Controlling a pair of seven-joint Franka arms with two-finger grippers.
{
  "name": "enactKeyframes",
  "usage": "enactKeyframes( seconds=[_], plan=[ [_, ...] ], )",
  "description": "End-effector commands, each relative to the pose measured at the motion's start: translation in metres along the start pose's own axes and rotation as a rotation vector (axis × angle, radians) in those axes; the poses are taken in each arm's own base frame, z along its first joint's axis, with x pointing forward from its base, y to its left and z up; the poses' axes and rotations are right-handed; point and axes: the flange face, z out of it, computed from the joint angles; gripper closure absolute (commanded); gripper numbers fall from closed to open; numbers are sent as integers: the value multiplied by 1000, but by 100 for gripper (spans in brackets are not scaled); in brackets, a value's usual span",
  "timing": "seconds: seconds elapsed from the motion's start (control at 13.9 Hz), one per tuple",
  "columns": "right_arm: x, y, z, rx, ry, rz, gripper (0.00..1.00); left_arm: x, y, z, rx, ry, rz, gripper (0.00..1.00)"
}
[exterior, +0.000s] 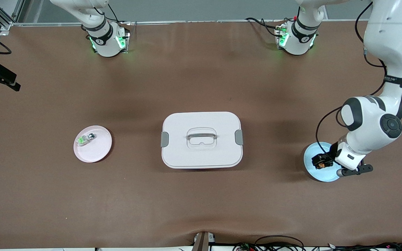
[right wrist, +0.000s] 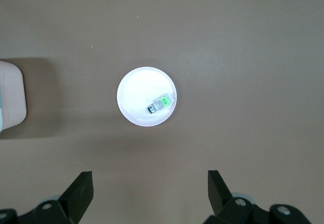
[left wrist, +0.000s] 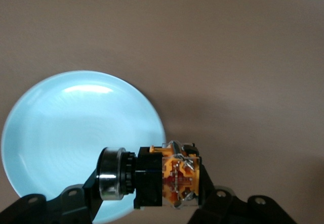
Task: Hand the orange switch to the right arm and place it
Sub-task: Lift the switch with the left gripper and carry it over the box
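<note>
My left gripper (exterior: 323, 163) is shut on the orange switch (exterior: 321, 166), a small black part with an orange-copper end and a silver ring. It holds the switch over the light blue plate (exterior: 311, 157) at the left arm's end of the table. In the left wrist view the switch (left wrist: 167, 178) sits crosswise between the fingers, over the plate's (left wrist: 66, 128) edge. My right gripper (right wrist: 150, 188) is open and empty, high over the pink plate (right wrist: 134, 95). It is at the left edge of the front view, where the right arm's base (exterior: 105, 38) also shows.
The pink plate (exterior: 98, 150) lies toward the right arm's end and holds a green-and-white part (exterior: 85, 138), which also shows in the right wrist view (right wrist: 162, 102). A white lidded box (exterior: 201, 153) with a handle stands mid-table between the plates.
</note>
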Motion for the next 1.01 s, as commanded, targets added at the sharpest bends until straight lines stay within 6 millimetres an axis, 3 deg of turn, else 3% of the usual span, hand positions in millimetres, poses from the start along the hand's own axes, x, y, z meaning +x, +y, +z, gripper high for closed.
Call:
enactKeyframes(
  seconds=[0.0,0.65,0.86,0.93],
  plan=[
    [-4,6,-8,-9,14,24,0,-15,48,-53,-62,-75,-165,100],
    [-2,6,-10,-2,29,17,0,-116,278,-136,-170,-259,-924,100],
    [-7,1,-6,80,-15,6,0,-153,339,-154,-172,-324,-1125,100],
    [-8,-3,-4,162,-21,12,0,-157,353,-158,-175,-348,-1199,100]
  ],
)
